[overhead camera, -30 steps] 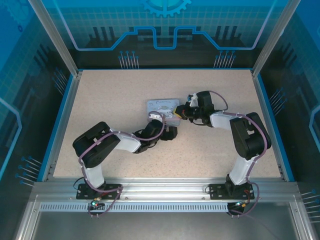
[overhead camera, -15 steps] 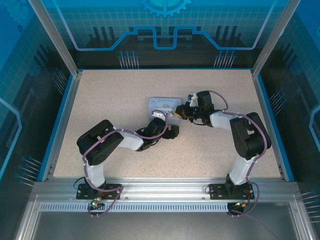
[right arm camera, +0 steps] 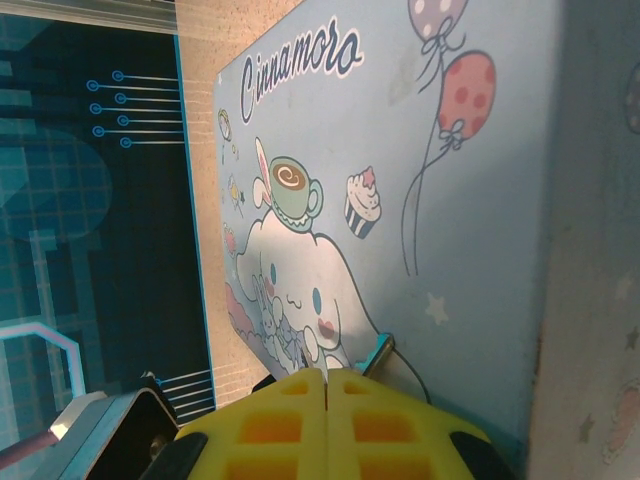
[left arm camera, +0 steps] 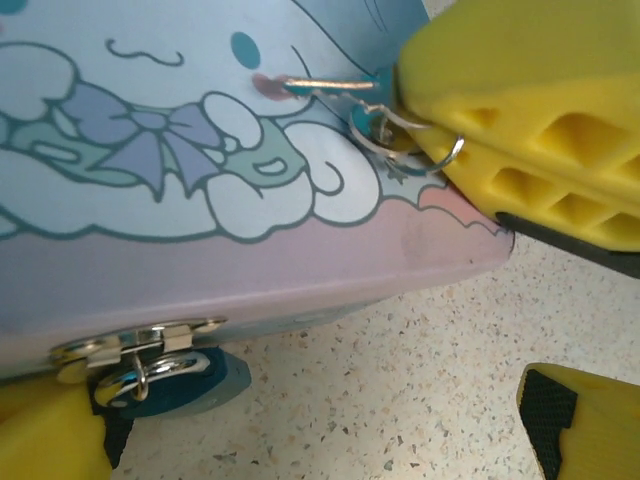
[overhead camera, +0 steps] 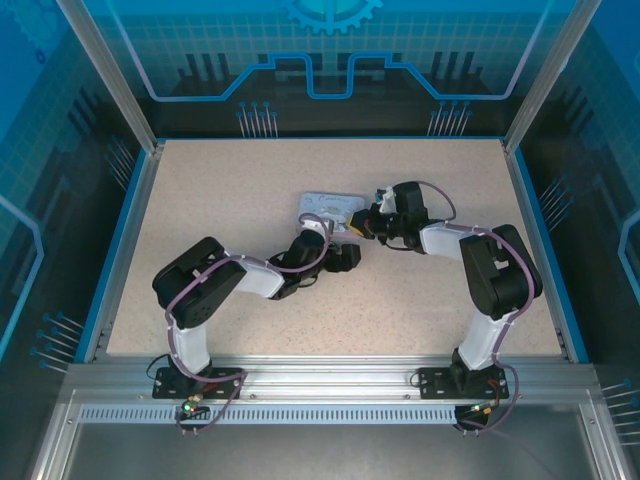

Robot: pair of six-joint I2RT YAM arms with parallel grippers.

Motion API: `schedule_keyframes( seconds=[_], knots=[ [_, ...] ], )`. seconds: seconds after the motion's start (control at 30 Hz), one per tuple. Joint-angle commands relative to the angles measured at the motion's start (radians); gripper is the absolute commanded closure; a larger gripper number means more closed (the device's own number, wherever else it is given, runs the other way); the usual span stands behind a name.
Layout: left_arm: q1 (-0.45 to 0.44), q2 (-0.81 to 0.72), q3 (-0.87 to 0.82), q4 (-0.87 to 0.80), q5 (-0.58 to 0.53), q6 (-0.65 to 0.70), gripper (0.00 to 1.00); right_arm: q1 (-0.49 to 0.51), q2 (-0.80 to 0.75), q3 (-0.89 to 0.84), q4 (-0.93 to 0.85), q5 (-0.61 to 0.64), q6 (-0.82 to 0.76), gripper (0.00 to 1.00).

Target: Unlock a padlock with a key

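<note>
Right gripper clenched on key, bow hidden; left gripper spread, fingers cut off; padlock half-hidden below tin

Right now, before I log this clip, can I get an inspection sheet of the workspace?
surface: speckled beige table, flat.
job's things: padlock hangs from the hasp at the front of the cartoon tin; key is held in the right gripper.
clutter: nothing seen.
grippers: right gripper shut on the key's ring end; left gripper open, one finger close beside the padlock, contact unclear.
cables: purple cables run along both arms.
surroundings: blue panels on three sides, aluminium frame at the near edge.
</note>
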State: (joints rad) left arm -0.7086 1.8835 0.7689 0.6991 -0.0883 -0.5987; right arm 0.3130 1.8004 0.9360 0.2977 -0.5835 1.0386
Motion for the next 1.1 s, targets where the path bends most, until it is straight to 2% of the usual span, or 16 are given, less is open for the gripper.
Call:
schedule_keyframes(
  seconds=[0.0, 0.13, 0.3, 0.57, 0.8, 0.93, 1.07],
  knots=[
    [0.008, 0.026, -0.009, 0.057, 0.021, -0.040, 0.01, -0.010, 0.019, 0.011, -0.022, 0.004, -0.017, 1.00],
    [0.009, 0.044, -0.006, 0.054, 0.011, -0.053, 0.02, -0.013, 0.017, 0.014, -0.022, 0.004, -0.016, 1.00],
    [0.009, 0.052, -0.020, 0.073, 0.001, -0.066, 0.10, -0.015, 0.017, 0.018, -0.022, 0.003, -0.015, 1.00],
    [0.010, 0.058, -0.035, 0.109, -0.015, -0.089, 0.35, -0.017, 0.019, 0.013, -0.022, 0.002, -0.018, 1.00],
    [0.010, 0.048, -0.052, 0.130, -0.030, -0.102, 0.38, -0.019, 0.019, 0.015, -0.022, 0.002, -0.018, 1.00],
    [0.010, 0.042, -0.070, 0.161, -0.036, -0.118, 0.46, -0.020, 0.023, 0.013, -0.022, 0.001, -0.020, 1.00],
    [0.011, 0.024, -0.104, 0.212, -0.047, -0.149, 0.46, -0.020, 0.024, 0.012, -0.022, 0.001, -0.018, 1.00]
  ],
)
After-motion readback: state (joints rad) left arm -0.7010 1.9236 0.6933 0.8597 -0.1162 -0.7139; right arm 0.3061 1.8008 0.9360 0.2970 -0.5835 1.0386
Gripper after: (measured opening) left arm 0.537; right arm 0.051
